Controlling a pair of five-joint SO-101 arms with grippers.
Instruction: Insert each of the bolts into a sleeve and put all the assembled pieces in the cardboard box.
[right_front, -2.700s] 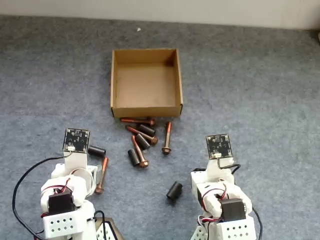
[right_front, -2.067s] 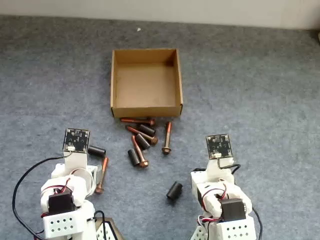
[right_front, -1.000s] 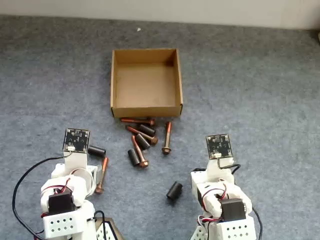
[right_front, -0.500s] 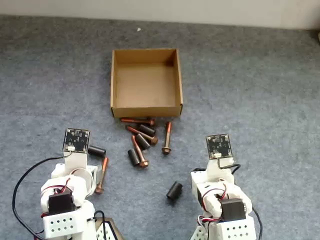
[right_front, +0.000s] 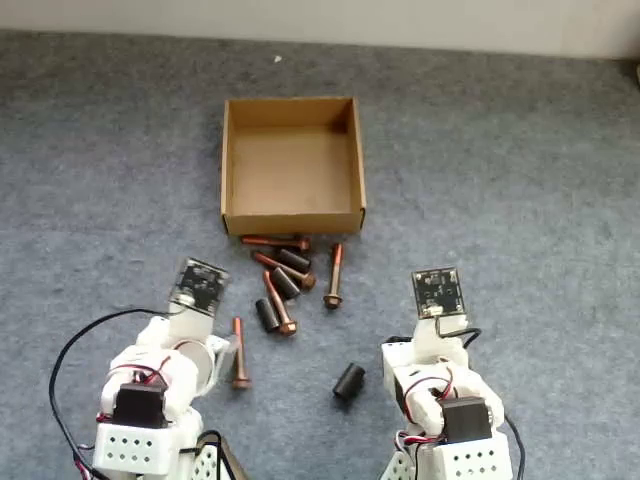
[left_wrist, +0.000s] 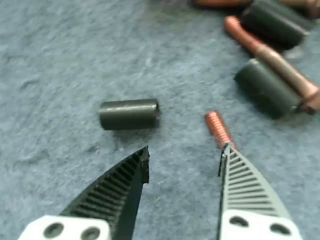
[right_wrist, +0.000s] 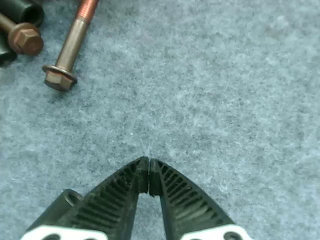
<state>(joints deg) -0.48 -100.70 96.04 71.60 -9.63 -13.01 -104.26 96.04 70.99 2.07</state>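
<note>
Left hand (left_wrist: 185, 149) is held apart over a sleeve (left_wrist: 129, 114); right hand (right_wrist: 149, 162) is pressed together on nothing.

The sleeve is seen lying on its side on the grey worktop (left_wrist: 60, 60), ahead of one finger and not of the gap, while the threaded end of a bolt (left_wrist: 218, 130) is found just beside the other finger. For a clean pick, the hand should be centred on the sleeve alone and closed across its width, so the bolt is not caught. Other bolts (right_front: 333, 275) are heaped near the cardboard box (right_front: 292, 222).
</note>
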